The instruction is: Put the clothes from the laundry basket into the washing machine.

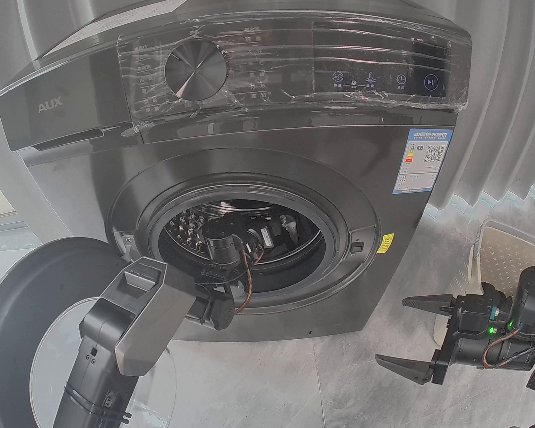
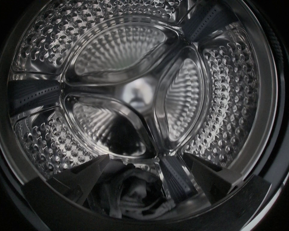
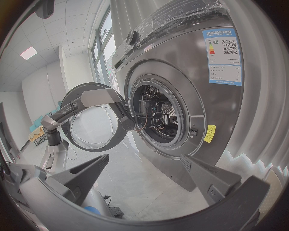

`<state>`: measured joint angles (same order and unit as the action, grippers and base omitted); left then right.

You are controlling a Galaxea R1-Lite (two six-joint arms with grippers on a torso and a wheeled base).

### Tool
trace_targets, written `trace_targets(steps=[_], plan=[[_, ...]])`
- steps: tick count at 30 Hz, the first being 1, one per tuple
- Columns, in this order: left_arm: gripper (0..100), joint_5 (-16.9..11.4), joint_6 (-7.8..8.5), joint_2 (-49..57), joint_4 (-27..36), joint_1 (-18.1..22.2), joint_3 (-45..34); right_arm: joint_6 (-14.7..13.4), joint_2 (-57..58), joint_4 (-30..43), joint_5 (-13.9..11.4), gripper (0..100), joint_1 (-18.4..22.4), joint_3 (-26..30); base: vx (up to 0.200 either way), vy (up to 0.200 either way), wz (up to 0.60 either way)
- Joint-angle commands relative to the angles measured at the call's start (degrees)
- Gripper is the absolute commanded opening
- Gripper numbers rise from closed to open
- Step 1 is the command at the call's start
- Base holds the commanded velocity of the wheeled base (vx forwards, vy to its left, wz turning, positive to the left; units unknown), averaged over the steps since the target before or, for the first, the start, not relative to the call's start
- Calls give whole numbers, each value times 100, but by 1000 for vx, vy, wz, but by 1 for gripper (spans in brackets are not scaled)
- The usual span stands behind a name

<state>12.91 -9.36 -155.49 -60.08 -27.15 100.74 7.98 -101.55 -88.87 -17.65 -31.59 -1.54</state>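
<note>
Jaws apart and empty on left gripper (image 2: 145, 155) inside washing machine (image 1: 262, 156), above clothes (image 2: 135, 192) (right gripper (image 1: 392, 331) also apart and empty, but outside)

Laundry basket (image 1: 506, 254) stands partly hidden behind the right arm (image 1: 530, 308), its bottom unseen; clothes (image 2: 135, 192) in the drum (image 2: 234, 90) are part-covered by the left tool (image 2: 146, 155); the open door (image 1: 15, 323) is cropped at the head view's left edge

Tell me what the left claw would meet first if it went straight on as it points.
Most likely the drum's rear wall: the open left claw points straight at it, nothing between. The clothes lie lower, seemingly under that line, though depth is unclear.
</note>
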Motion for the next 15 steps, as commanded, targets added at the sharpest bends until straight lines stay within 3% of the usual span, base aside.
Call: trace_targets(steps=[1, 11, 15], plan=[[100, 1, -4, 449, -110, -186, -978, 1, 12, -8, -1, 100, 3, 4, 0, 0, 0], [100, 1, -22, 1513, -786, -546, -3280, 19, 74, 1, -10, 100, -5, 4, 0, 0, 0], [100, 1, -22, 1812, -1235, -818, -4274, 186, 74, 1, -1, 100, 3, 13, 0, 0, 0]])
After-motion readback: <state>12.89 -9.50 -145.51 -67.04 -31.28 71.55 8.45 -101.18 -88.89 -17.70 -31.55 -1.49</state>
